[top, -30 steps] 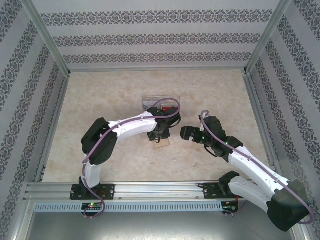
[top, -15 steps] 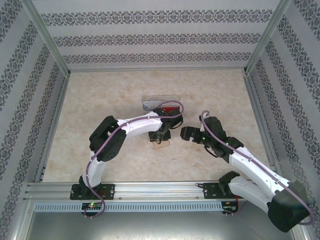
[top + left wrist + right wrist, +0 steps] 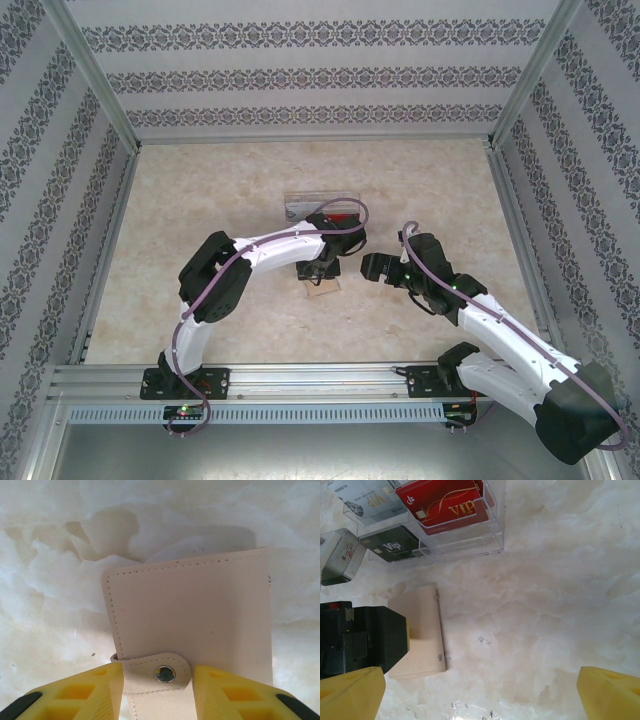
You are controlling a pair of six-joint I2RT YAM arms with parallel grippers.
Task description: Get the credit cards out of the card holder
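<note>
Tan card holder (image 3: 190, 615) flat on the pale marbled table (image 3: 545, 605), folded shut and buttoned, snap tab at the bottom centre of the left wrist view. Left gripper (image 3: 157, 672) partly closed, one yellow finger at each side of that tab, apparently touching its edges; impossible to say whether truly pinched or merely bracketed. Right gripper (image 3: 480, 680) spread to its widest and empty, poised over bare table to the right of the holder in the overhead view, yellow tips in the two bottom corners of its own view. No credit cards visible at the holder; presumably tucked inside, hidden by the closed flap. Step in hand, by the look of it: popping the snap. To do it well, first confirm a real bite on the tab rather than a graze, then peel upward and back along the strap, away from the stud, not sideways. Expect the light holder to lift or slide with the pull; better to bring the free claw down onto the plain panel in the upper part of the left wrist view and pin it before tugging. Keep the pull short and slow, stop at the click, and avoid dragging toward the clear tray (image 3: 470, 537) nearby, at the upper left of the right wrist view. Then fold the flap fully open before reaching for any card edge.
</note>
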